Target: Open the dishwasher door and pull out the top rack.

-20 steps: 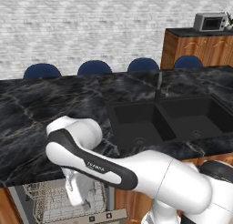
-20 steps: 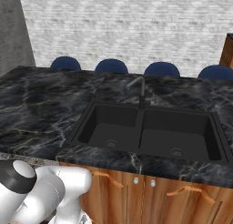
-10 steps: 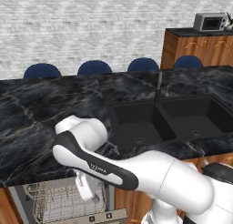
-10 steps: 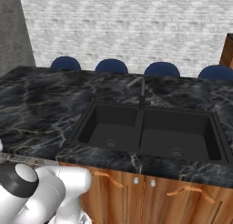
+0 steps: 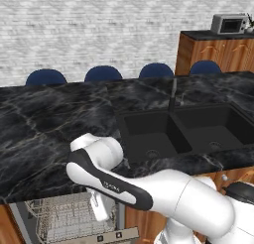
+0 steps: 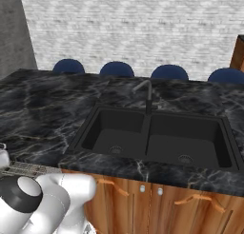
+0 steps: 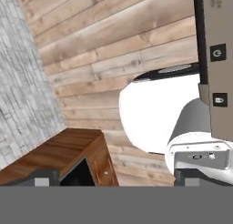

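We see the door (image 5: 106, 235) already swung down, its beige top edge with small buttons lying low at the front of the left base view. The rack (image 5: 64, 215) sits just behind it under the worktop (image 5: 44, 134), a shallow basket of thin silver wire with upright tines, and looks still pushed in.

Our end effector (image 7: 111, 176) looks across the wooden floor, its two dark tips standing wide apart with nothing between them. The strip of door with two buttons runs down the right of the hand view.

To do this step well, we judge the fingers should straddle the rack's front wire, close on it firmly, and pull straight out along the rails, level, so the thin grid neither bends nor jams.

The worktop is glossy black marble with pale veins; the sink (image 6: 152, 140) is matte black.
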Tool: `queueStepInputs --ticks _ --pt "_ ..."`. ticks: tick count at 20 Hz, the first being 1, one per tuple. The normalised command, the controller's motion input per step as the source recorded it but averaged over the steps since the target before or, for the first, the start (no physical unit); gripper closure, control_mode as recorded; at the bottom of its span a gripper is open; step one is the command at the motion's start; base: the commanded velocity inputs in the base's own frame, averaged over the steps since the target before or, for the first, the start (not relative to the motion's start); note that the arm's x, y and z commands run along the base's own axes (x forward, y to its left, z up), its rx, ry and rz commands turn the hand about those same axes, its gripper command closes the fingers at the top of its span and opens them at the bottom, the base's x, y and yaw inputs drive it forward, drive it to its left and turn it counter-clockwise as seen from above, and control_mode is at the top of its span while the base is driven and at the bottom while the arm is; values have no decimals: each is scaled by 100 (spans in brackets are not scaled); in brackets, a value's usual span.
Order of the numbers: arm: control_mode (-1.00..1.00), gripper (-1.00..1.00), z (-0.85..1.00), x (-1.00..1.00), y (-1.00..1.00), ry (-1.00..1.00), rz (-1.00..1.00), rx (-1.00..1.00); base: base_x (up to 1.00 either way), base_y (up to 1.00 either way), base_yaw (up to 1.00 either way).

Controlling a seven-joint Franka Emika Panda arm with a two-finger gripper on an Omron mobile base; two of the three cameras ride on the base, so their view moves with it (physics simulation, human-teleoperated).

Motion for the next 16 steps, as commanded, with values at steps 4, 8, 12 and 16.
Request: queueStepInputs --ticks 4,8,12,16 --pt "100 -100 0 0 0 0 0 0 -12 -70 9" --pt "100 -100 0 0 0 0 0 0 -24 -75 24" --pt "100 -100 0 0 0 0 0 0 -27 -21 28" --pt "100 -100 0 0 0 0 0 0 -41 37 37"
